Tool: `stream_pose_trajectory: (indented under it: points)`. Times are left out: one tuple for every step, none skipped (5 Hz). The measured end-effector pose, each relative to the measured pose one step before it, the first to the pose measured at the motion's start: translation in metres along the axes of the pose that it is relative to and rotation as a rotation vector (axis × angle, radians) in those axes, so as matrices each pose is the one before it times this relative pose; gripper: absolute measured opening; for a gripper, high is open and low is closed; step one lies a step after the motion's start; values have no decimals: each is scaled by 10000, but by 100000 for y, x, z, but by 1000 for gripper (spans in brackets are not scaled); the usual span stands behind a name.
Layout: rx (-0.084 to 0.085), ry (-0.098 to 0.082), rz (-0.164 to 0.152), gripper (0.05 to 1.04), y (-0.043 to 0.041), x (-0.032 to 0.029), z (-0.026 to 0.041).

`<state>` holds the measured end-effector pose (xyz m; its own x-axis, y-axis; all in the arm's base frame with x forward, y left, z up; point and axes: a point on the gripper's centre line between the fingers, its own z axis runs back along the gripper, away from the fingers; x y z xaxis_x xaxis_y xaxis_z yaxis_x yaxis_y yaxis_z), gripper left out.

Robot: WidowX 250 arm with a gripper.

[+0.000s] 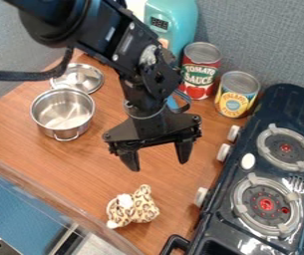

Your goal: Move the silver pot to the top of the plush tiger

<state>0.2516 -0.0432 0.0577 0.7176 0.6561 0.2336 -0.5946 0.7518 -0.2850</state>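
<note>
We find the gripper [158, 166] near the middle of the camera view, hanging from the black arm [137, 64], which enters from eleven o'clock. We record its jaws as standing wide apart, with wooden tabletop [91, 172] visible between them and nothing in their hold.

We locate the silver pot [63, 113] at ten o'clock from the gripper, upright on the tabletop, well apart from the jaws. Its mouth is uncovered, and we note a small handle [66, 137] on its wall at six o'clock. A silver lid [78, 77] lies near the pot, between its twelve and one o'clock; we cannot tell whether the two touch.

The plush tiger [134, 206], cream with dark spots and a white patch, is at seven o'clock from the gripper. We find it on the tabletop, and the pot well apart from it, at its ten to eleven o'clock.

At one o'clock from the gripper we list a red-labelled can [201, 69], with a yellow-labelled can [236, 94] just beside it, both upright. A teal appliance [172, 22] with a small display stands behind, at twelve o'clock. The dark toy stove [264, 174] occupies the side from two to five o'clock, with two round burners and pale knobs facing the tabletop.
</note>
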Motion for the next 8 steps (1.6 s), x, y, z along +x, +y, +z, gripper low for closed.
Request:
stream_pose_trajectory:
  points:
    - [149, 156, 8, 1001, 321, -278, -317]
    - [-83, -285, 658, 1001, 1993, 2396, 1594]
    - [-99, -458, 902, 1001, 2590, 2877, 1253]
    - [575, -886, 709, 1001, 3300, 3059, 561]
    - [653, 36, 746, 1001, 3309, 2256, -2356]
    - [696, 23, 256, 1001, 2072, 2393, -2370]
    - [181, -16, 331, 1001, 370, 915, -1887]
    - [-43, -222, 512, 1001, 27, 210, -1428]
